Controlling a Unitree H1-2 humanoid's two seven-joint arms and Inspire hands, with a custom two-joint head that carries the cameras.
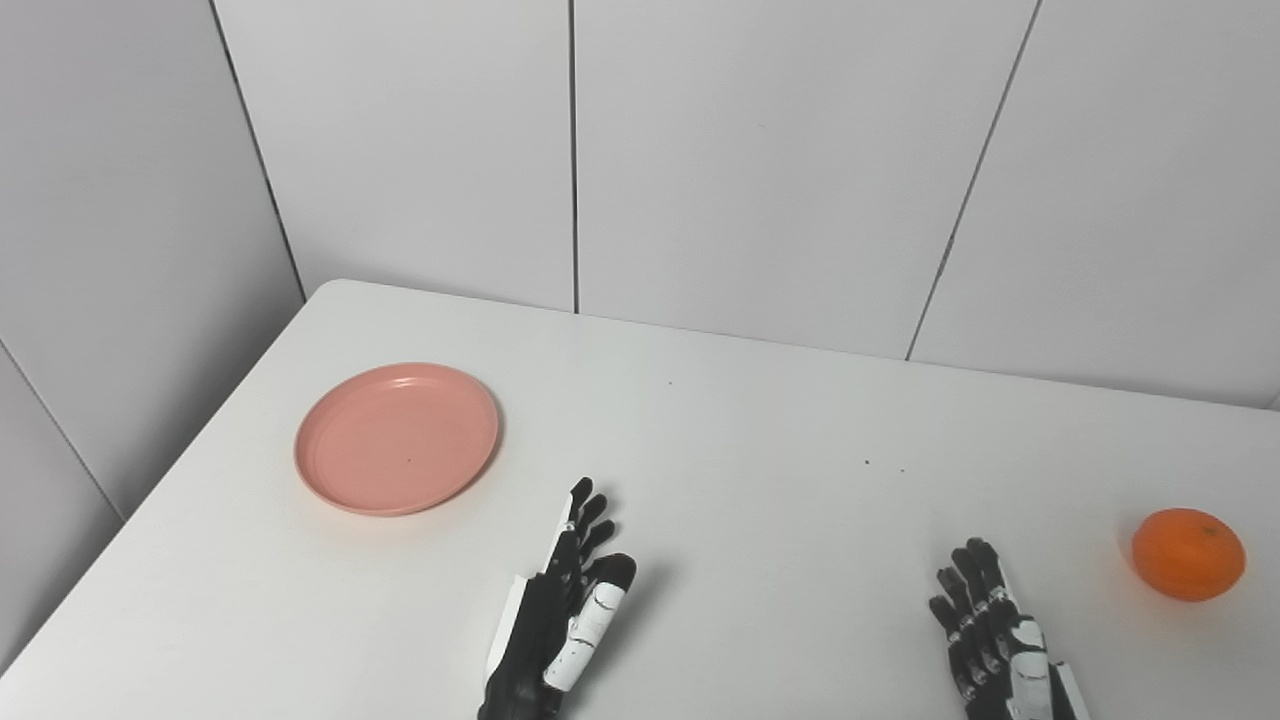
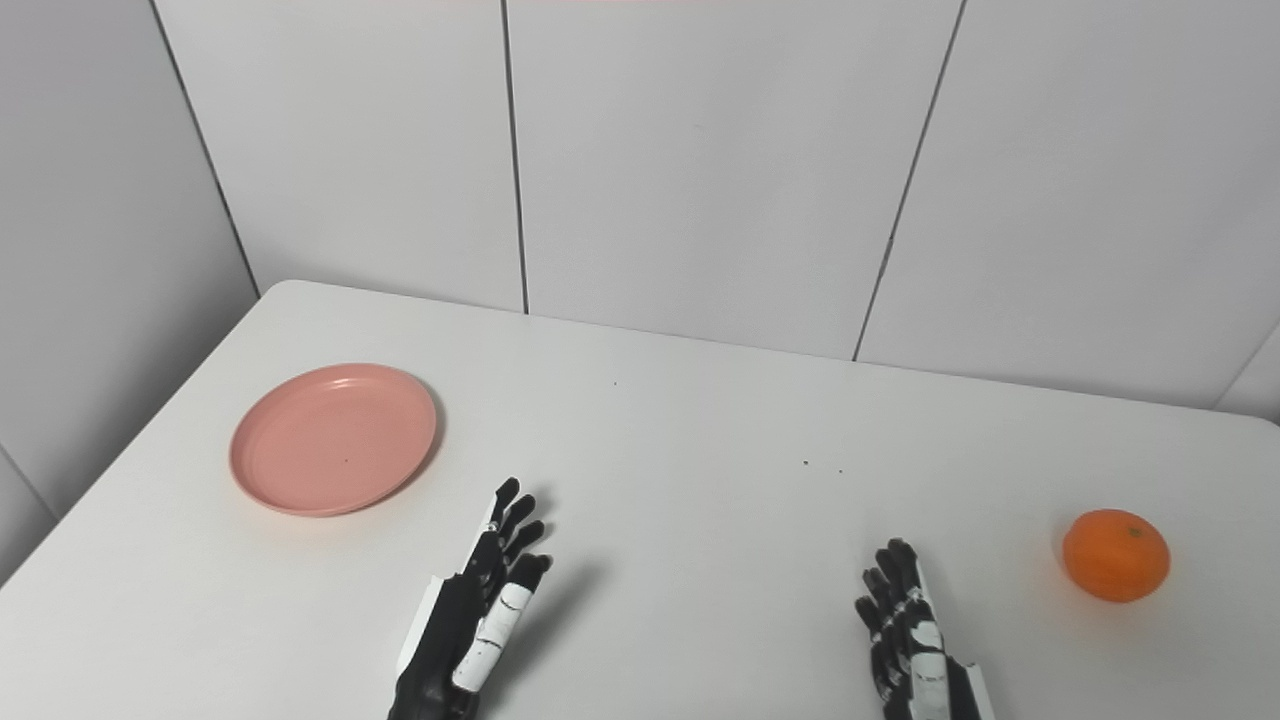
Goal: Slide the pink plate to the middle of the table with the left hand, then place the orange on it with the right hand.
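The pink plate [image 1: 397, 438] sits far left on the white table [image 1: 760, 420], untouched; the orange [image 1: 1188, 553] lies far right; the left hand [image 1: 562, 615] and right hand [image 1: 992, 635] hover empty, fingers extended; the robot likely must reach the left hand to the plate's rim first.

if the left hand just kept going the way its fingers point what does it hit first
Probably nothing on the table. The left hand points up and slightly right, so its line passes to the right of the plate and runs over bare table toward the back wall. Depth is hard to judge.
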